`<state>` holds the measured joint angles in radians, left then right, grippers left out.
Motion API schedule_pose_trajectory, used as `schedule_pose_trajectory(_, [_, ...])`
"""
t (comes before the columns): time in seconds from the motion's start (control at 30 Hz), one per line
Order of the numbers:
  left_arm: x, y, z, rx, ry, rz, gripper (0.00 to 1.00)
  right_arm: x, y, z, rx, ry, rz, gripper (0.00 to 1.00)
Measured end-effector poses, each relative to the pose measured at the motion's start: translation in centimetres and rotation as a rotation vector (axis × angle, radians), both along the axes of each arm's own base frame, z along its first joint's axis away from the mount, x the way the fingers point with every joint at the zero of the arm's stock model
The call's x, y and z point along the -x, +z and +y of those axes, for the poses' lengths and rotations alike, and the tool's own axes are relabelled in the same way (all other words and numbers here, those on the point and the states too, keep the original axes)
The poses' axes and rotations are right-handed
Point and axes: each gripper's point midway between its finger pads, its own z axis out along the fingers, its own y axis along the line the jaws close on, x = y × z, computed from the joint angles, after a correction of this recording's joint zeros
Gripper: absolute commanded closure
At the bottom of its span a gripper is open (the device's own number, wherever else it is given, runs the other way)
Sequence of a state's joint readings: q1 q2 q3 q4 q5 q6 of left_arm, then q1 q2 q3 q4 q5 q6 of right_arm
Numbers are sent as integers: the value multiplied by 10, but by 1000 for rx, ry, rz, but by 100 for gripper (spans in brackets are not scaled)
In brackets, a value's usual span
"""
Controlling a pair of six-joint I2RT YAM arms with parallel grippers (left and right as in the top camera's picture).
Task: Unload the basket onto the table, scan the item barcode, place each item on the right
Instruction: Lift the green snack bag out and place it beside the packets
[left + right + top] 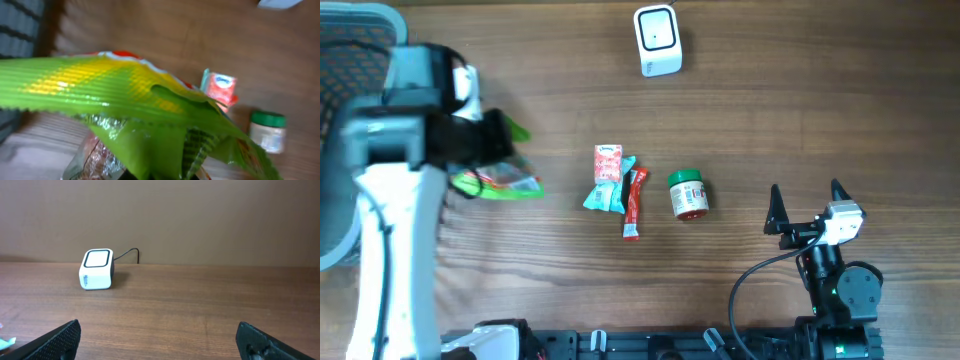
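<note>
While viewed from overhead, noted left gripper (492, 143) clenched on green snack bag (508, 184) at 9 o'clock of table (770, 110). Glossy, crinkled film, serrated edge, yellow and red print. Found right gripper (805, 195) spread wide, empty, at 4 o'clock; white scanner (657, 40) at 12 o'clock.

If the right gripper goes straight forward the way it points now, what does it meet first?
Probably nothing: ahead of the open right gripper lies only bare table. The white scanner stands left of that line, so the gripper would likely pass beside it, though depth is unclear.
</note>
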<state>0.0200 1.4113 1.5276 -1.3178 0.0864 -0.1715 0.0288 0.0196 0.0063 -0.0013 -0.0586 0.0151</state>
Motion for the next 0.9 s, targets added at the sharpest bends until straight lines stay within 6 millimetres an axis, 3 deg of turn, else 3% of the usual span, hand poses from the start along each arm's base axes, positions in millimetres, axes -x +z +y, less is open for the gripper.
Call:
schedule_pose_trajectory(0.1, [-6, -53, -7, 0, -16, 53, 96, 0, 0, 0, 0, 0, 0, 0])
schedule_pose_trajectory(0.13, [-4, -93, -12, 3, -28, 106, 95, 0, 0, 0, 0, 0, 0, 0])
schedule_pose_trajectory(0.27, [-6, -150, -27, 35, -61, 119, 92, 0, 0, 0, 0, 0, 0, 0])
schedule_pose_trajectory(0.3, [-3, -164, -31, 44, -65, 139, 69, 0, 0, 0, 0, 0, 0, 0])
schedule_pose_trajectory(0.33, [2, -177, -34, 52, -66, 163, 36, 0, 0, 0, 0, 0, 0, 0])
schedule_pose_trajectory(0.4, [7, -191, -39, 59, -71, 194, 0, 0, 0, 0, 0, 0, 0, 0])
schedule_pose_trajectory(0.43, [8, -195, -40, 65, -69, 205, 0, 0, 0, 0, 0, 0, 0, 0])
schedule_pose_trajectory(0.6, [1, -194, -43, 79, -62, 182, 0, 0, 0, 0, 0, 0, 0, 0])
schedule_pose_trajectory(0.7, [-3, -183, -44, 83, -59, 176, 0, 0, 0, 0, 0, 0, 0, 0])
schedule_pose_trajectory(0.83, [-27, -138, -46, 90, -65, 62, 0, 0, 0, 0, 0, 0, 0, 0])
schedule_pose_trajectory(0.9, [-41, -103, -47, 95, -70, -46, 0, 0, 0, 0, 0, 0, 0, 0])
